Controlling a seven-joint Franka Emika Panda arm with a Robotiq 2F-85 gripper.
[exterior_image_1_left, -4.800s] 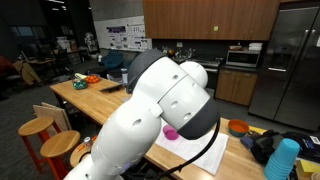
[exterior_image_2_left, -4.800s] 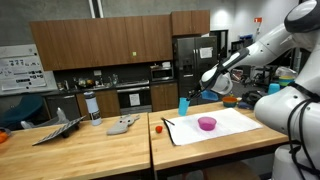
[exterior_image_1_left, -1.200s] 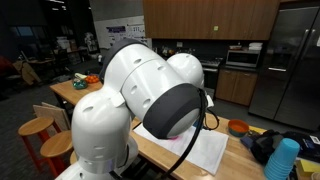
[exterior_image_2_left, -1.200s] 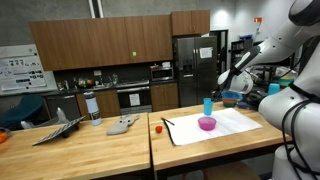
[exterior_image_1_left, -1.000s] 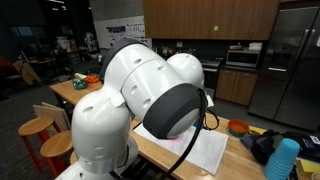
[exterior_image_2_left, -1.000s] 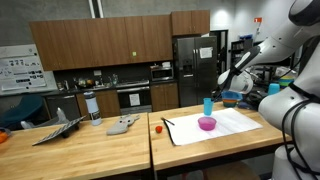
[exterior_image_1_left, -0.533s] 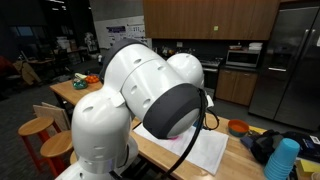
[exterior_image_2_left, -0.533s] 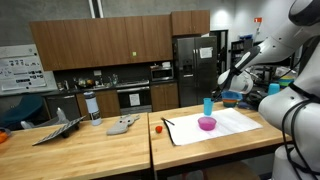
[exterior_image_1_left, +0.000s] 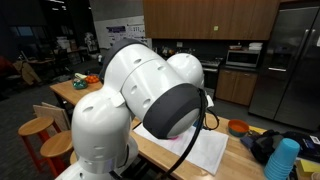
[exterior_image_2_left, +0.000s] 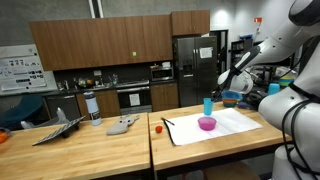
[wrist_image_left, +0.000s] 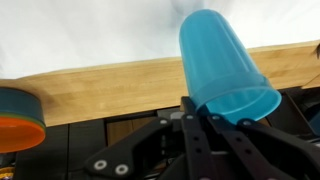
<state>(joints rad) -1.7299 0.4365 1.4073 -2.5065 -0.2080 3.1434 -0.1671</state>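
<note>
The arm (exterior_image_1_left: 150, 95) fills an exterior view, hiding the grip. In an exterior view across the wooden table (exterior_image_2_left: 90, 150), the blue cup (exterior_image_2_left: 208, 105) is just behind the pink bowl (exterior_image_2_left: 207, 123); the wrist view shows the gripper (wrist_image_left: 192, 105) pinched onto its rim.

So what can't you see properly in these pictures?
Round pink bowl: hidden behind the white robot arm in an exterior view.
Round orange bowl: cut off by the wrist view's left edge.
Small red thing: too small to name.
Where the jaws meet the blue plastic cup: dark, blurred in wrist view.
</note>
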